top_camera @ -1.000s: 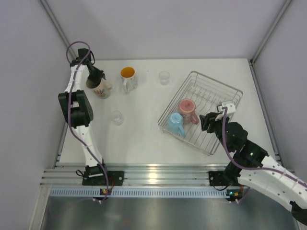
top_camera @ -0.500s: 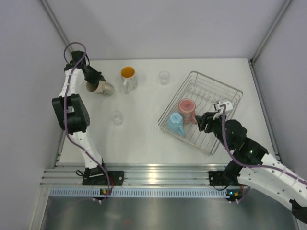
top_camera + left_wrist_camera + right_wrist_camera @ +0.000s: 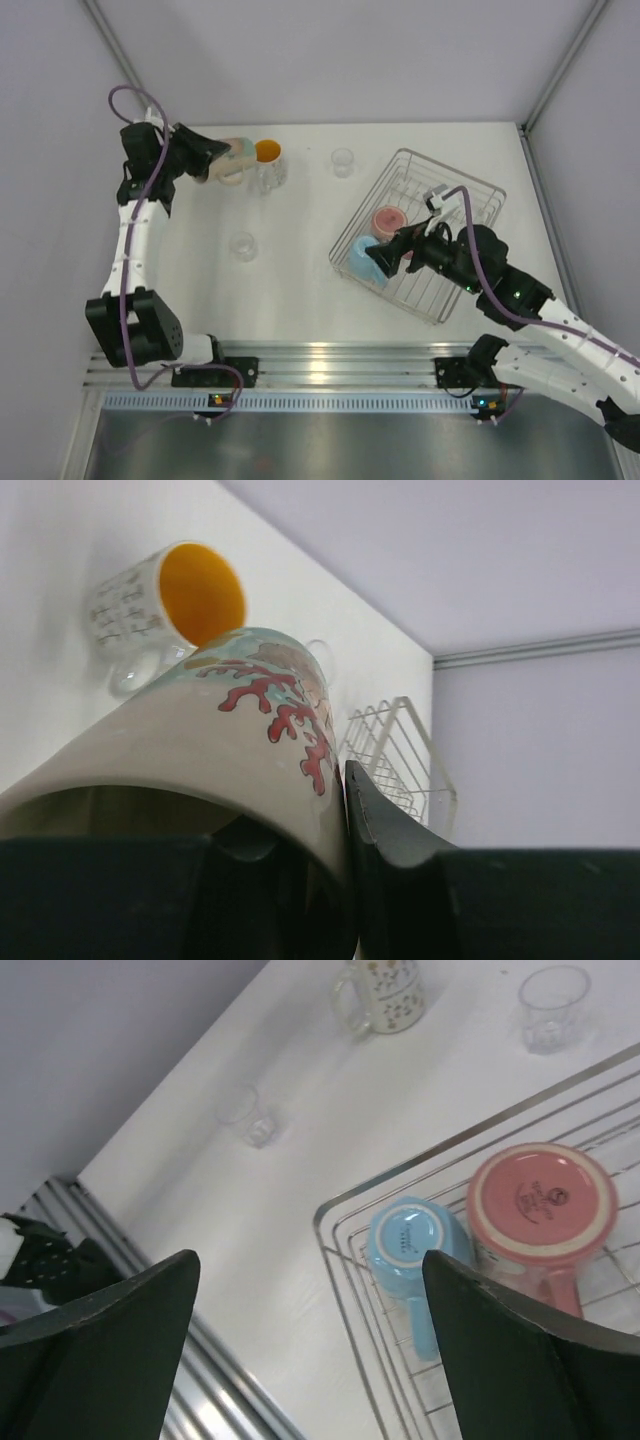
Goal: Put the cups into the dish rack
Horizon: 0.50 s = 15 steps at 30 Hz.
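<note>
My left gripper (image 3: 205,158) is shut on the rim of a cream patterned cup (image 3: 230,160), holding it tilted in the air at the back left. One finger (image 3: 385,825) presses the outside of its wall (image 3: 230,740); the other is inside. An orange-inside mug (image 3: 267,165) stands just beside it on the table. The dish rack (image 3: 480,195) holds a pink cup (image 3: 388,220) and a light blue cup (image 3: 357,257), both upside down. My right gripper (image 3: 385,258) hangs open and holds nothing above the rack's near-left corner (image 3: 342,1310), over the blue cup (image 3: 415,1245).
Two clear glasses stand on the table: one (image 3: 343,161) at the back beside the rack, one (image 3: 243,245) left of centre. Grey walls close in the left, back and right. An aluminium rail (image 3: 320,365) runs along the near edge.
My left arm has lifted the cream cup off the table and swung it up and right. My right gripper has opened wide and moved left over the blue cup.
</note>
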Each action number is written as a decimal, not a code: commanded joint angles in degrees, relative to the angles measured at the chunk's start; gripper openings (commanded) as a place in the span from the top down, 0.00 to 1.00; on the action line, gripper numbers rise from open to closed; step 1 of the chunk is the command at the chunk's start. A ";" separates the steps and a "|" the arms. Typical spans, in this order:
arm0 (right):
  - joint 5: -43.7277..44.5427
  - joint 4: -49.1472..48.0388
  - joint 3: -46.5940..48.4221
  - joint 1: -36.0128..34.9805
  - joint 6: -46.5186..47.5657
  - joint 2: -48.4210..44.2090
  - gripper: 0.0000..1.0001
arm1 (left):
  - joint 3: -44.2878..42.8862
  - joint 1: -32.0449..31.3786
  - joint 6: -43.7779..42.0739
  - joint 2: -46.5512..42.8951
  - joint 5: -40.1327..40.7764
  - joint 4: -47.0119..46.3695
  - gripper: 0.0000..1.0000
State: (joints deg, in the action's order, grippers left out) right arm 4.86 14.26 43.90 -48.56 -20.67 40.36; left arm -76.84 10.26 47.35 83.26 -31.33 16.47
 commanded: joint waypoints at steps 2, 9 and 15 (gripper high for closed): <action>-11.52 -5.80 4.62 -0.66 -6.47 2.70 0.03 | 7.39 -2.61 4.50 -11.27 -6.63 -22.87 1.00; -19.97 -20.04 2.25 -0.66 -15.80 5.78 0.02 | 16.10 -9.90 5.03 -22.25 -9.54 -35.51 1.00; -23.14 -28.48 1.28 -0.75 -22.30 11.31 0.06 | 24.36 -19.48 5.20 -31.93 -5.41 -43.88 1.00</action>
State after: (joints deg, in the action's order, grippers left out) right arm -14.50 -4.45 45.41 -48.58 -37.69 49.58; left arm -53.10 -6.37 51.31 56.99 -37.58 -9.67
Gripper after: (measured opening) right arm 0.948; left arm 0.236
